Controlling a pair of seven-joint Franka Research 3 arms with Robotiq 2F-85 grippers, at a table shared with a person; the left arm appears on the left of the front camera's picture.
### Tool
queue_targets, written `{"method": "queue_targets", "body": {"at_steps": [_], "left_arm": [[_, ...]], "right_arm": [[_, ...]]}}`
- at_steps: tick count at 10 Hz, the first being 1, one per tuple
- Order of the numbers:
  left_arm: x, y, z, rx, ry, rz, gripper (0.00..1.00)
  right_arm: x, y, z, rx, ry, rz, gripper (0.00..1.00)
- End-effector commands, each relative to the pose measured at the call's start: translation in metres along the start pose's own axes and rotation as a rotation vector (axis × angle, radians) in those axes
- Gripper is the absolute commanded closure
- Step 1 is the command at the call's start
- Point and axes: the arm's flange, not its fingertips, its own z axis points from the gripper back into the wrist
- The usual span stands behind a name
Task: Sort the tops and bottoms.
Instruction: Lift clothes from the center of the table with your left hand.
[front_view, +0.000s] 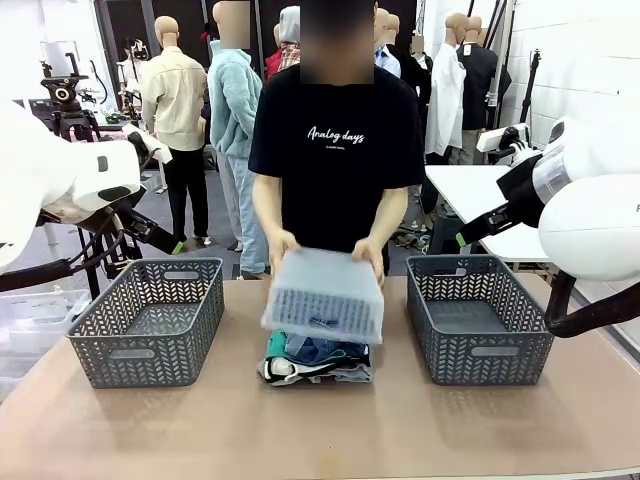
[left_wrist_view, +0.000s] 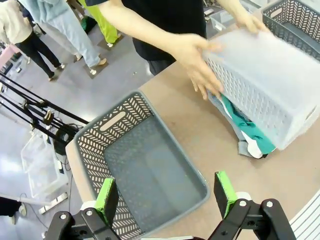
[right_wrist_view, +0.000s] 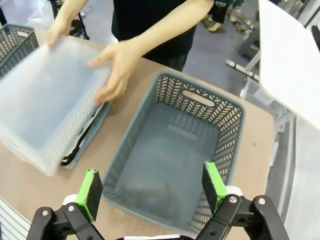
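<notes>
Pre-sorting pause, with uncovering of the clothes pile mid-counter.

Hovering with left gripper and right gripper spread wide and empty, above the left basket and right basket. Tops and bottoms stacked together between the baskets, under a translucent bin tilted up by the person's hands. Next, probably: wait for hands and bin to clear, then reach inward. Open counter on the near side of the pile; basket rims close on both sides.

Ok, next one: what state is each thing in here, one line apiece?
left gripper, open, above the left basket.
right gripper, open, above the right basket.
left basket, upright, empty.
right basket, upright, empty.
translucent bin, bottom up, tilted, held by the person's hands over the clothes pile.
clothes pile, stacked on the table between the baskets, partly covered.
</notes>
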Motion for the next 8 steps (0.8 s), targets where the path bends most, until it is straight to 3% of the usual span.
{"method": "queue_targets", "body": {"at_steps": [1,8], "left_arm": [[0.0016,-0.0005,0.0012,0.007,-0.013,-0.01,0.0],[0.0016,-0.0005,0.0012,0.007,-0.013,-0.01,0.0]], "right_arm": [[0.001,0.0012,-0.0016,-0.015,-0.007,0.015,0.0],[0.001,0.0012,-0.0016,-0.015,-0.007,0.015,0.0]]}}
